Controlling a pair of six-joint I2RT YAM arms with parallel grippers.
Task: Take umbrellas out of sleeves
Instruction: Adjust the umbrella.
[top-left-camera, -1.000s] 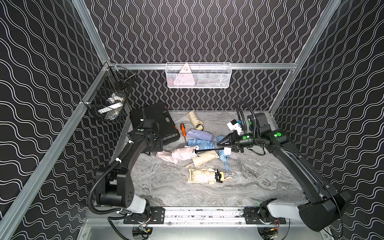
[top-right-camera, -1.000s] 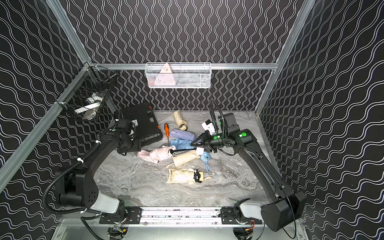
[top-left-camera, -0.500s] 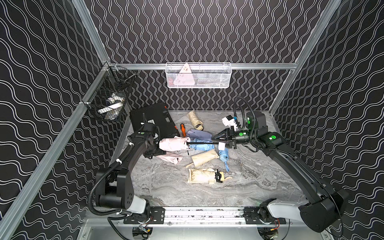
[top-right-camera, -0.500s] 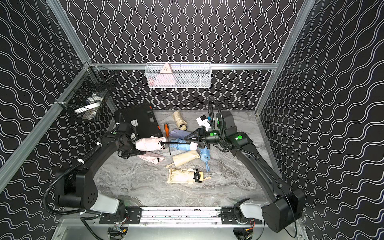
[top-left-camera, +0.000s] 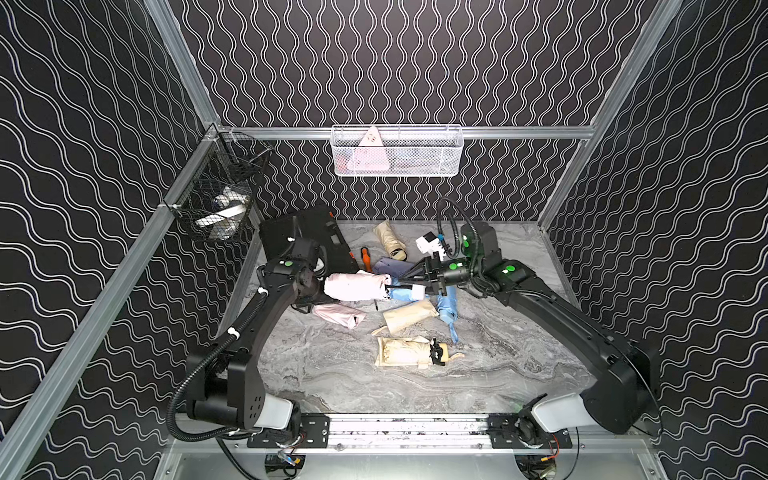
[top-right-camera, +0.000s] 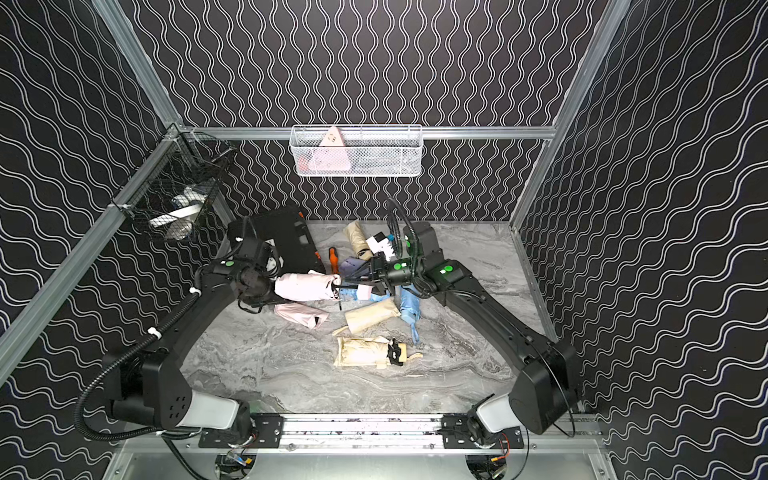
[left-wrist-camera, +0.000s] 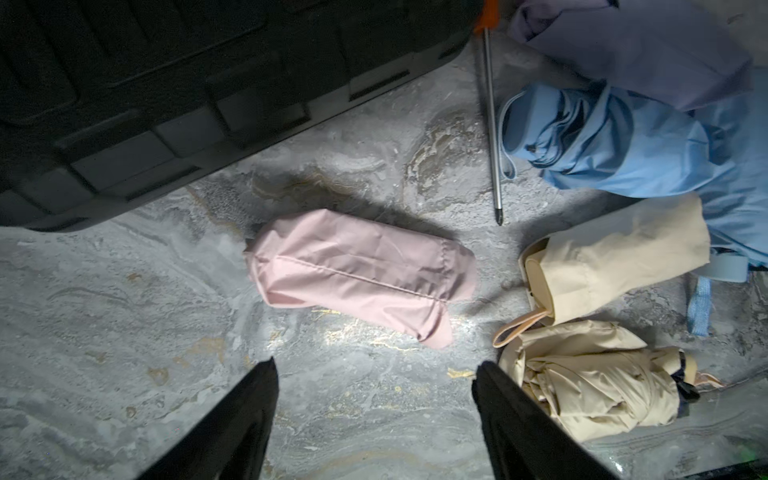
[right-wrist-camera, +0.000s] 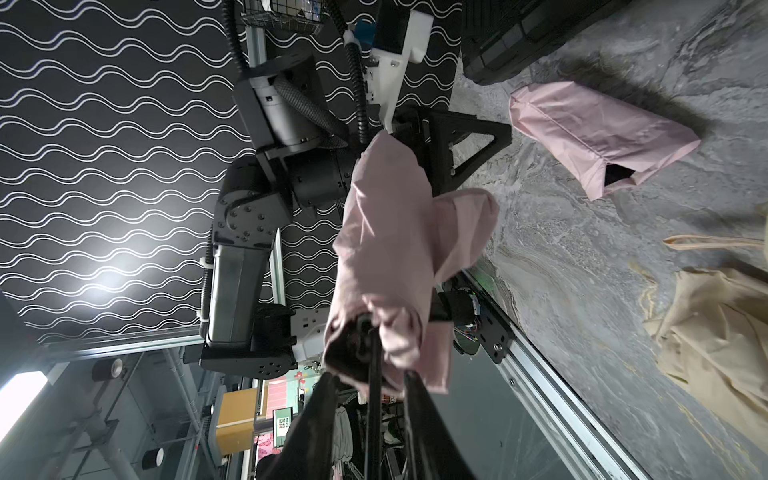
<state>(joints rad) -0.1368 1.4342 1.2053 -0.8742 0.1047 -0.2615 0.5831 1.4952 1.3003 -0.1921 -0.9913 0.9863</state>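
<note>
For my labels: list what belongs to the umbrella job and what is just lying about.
Job: pink umbrella, pink sleeve, cream umbrella in its sleeve, bare cream umbrella, light blue umbrella, lilac sleeve.
Lying about: orange-handled screwdriver, black hard case, white wire basket, black wire basket.

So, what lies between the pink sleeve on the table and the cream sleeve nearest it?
Nothing: only bare table between pink sleeve and cream sleeve, in the left wrist view.

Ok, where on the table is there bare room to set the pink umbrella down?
Widest bare patch: the marble table between the loose cream umbrella and the front rail. Also free: the strip between the blue umbrella and the right wall, partly under the right arm. Crowded: from the black case past the pink sleeve to that umbrella.
</note>
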